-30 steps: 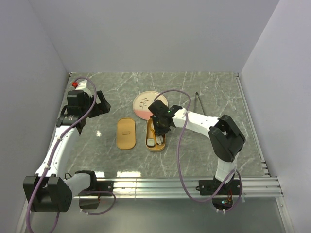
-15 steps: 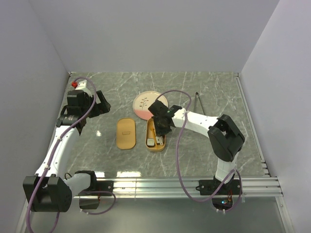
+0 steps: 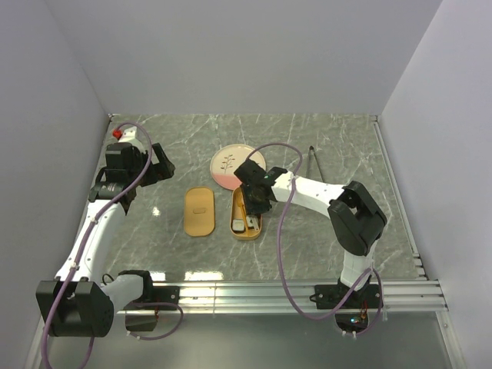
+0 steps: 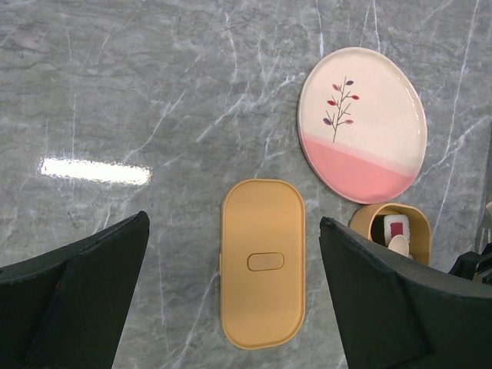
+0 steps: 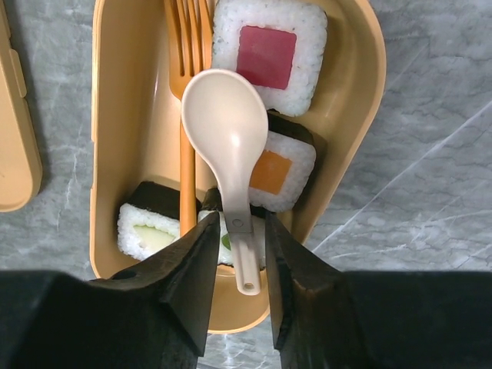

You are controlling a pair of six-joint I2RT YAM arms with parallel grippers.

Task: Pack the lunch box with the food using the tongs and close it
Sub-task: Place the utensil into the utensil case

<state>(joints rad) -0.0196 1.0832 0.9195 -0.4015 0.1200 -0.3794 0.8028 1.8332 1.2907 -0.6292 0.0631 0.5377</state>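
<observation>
While hovering at 6 o'clock of lunch box (image 5: pixel 115 154), right gripper (image 5: pixel 237 254) fingers (image 5: pixel 192 269) slightly apart, flanking beige spoon (image 5: pixel 227 146) handle; whether gripping, cannot tell; counting four sushi pieces (image 5: pixel 269 54), one fork (image 5: pixel 188 115).

Overhead camera sits high behind both arm bases, looking down and forward across the whole grey table (image 3: pixel 330 146) to the back wall; left wrist camera hangs fairly high, facing straight down, taking in the lid (image 4: pixel 262 262), the plate (image 4: pixel 362 123) and one end of the lunch box (image 4: pixel 392 231); right wrist camera is in close, straight down into that same lunch box (image 5: pixel 115 154); all three views share the box, and the lid's edge shows in each.
</observation>
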